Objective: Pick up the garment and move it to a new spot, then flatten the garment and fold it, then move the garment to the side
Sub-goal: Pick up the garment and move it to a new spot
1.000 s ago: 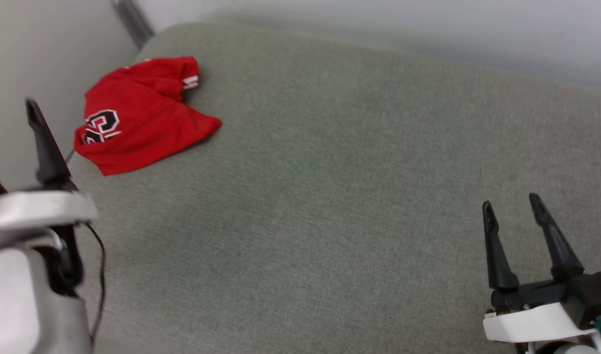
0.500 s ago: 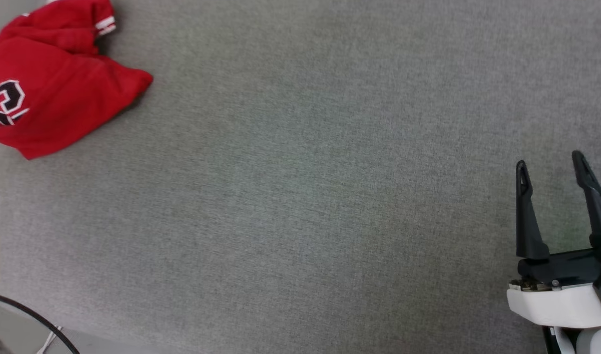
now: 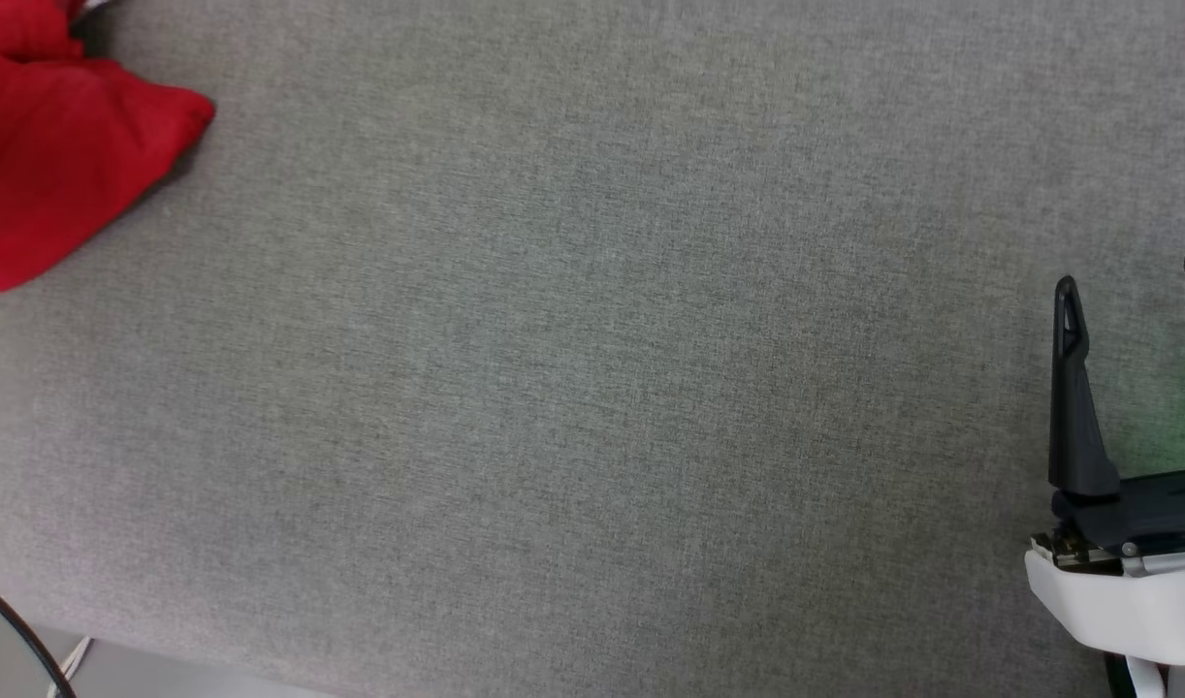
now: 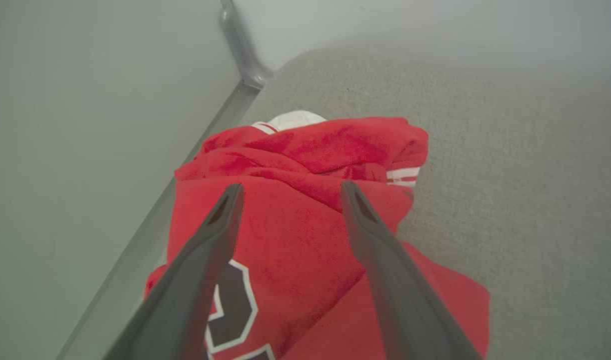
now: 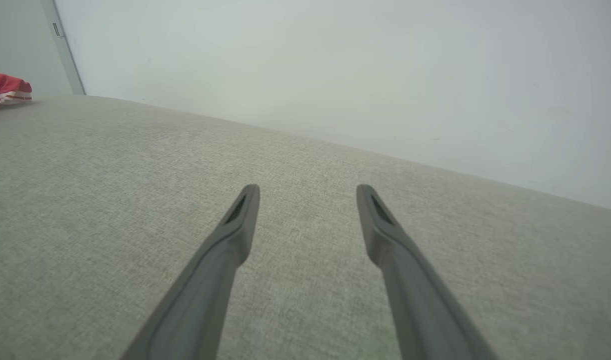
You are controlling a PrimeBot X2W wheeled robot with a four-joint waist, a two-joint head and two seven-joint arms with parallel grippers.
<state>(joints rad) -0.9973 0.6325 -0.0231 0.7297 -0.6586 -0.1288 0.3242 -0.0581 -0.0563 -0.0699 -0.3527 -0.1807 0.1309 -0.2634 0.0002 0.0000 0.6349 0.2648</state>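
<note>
A red garment [image 4: 295,250] lies crumpled on a grey fabric-covered counter [image 3: 592,388], directly beneath the left tool [image 4: 290,187]. Its long axis runs along that tool's fingers, from the wrist out past the fingertips toward a pale wall [image 4: 85,125]. Black-and-white lettering [image 4: 230,310] sits near the base of the tool's left finger. Striped white sleeve trim [image 4: 403,176] lies just beyond its right fingertip. The left tool slants down over the cloth, fingers spread wide; whether they touch it is unclear. The right tool [image 3: 1134,273] is also spread and holds nothing. It sits low over bare counter, with the garment well apart, far to its left.
</note>
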